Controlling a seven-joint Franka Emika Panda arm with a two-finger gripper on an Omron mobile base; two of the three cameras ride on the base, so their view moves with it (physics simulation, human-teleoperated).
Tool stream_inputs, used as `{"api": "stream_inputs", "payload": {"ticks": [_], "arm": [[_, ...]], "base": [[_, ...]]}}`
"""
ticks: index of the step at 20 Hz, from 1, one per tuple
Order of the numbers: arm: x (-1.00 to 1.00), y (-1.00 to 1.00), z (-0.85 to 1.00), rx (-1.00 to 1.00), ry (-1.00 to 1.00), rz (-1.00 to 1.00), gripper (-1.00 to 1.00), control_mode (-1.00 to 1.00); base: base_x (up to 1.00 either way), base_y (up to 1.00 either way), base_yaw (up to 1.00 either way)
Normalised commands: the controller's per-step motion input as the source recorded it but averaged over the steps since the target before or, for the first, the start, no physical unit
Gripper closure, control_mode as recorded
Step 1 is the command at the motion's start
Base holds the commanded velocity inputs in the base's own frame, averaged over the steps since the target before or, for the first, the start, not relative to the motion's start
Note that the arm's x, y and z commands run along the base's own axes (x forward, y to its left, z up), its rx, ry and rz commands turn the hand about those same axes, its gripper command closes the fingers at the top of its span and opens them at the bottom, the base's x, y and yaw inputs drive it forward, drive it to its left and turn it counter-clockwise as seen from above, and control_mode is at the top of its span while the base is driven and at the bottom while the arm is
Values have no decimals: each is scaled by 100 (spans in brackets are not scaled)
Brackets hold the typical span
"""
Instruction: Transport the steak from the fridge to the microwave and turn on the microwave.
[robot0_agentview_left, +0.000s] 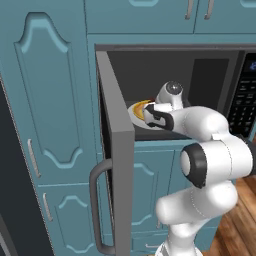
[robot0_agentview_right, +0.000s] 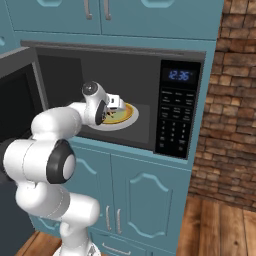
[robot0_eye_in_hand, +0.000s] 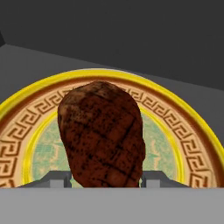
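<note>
The microwave (robot0_agentview_left: 220, 60) stands open, its door (robot0_agentview_left: 117, 150) swung out to the left. Inside lies a round plate (robot0_eye_in_hand: 186, 131) with a yellow rim and a key-pattern band. My gripper (robot0_eye_in_hand: 106, 180) reaches into the cavity over that plate and is shut on the steak (robot0_eye_in_hand: 103, 135), a dark reddish-brown grilled lump held between the two fingers (robot0_eye_in_hand: 57, 178). In the right base view the gripper (robot0_agentview_right: 116, 107) hovers just above the plate (robot0_agentview_right: 129, 118). The black keypad strip (robot0_agentview_right: 175, 125) sits at the microwave's right. A dark upright slab (robot0_agentview_left: 10, 200) at the far left may be the fridge.
Teal cabinet doors (robot0_agentview_left: 50, 100) surround the microwave, above, below and to its left. The open door's grey handle (robot0_agentview_left: 97, 210) juts out toward the base. A brick wall (robot0_agentview_right: 230, 100) rises on the right, above a wooden floor (robot0_agentview_right: 220, 225).
</note>
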Motion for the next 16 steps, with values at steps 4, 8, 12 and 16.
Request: {"api": "stream_inputs", "payload": {"ticks": [4, 8, 12, 16], "arm": [[9, 0, -6, 0, 2, 0, 100, -100], [10, 0, -2, 0, 0, 0, 100, -100], [10, 0, 0, 0, 2, 0, 100, -100], [1, 0, -1, 0, 1, 0, -100, -100]], "base": [[0, 0, 0], [0, 0, 0], [0, 0, 0], [0, 0, 0]]}}
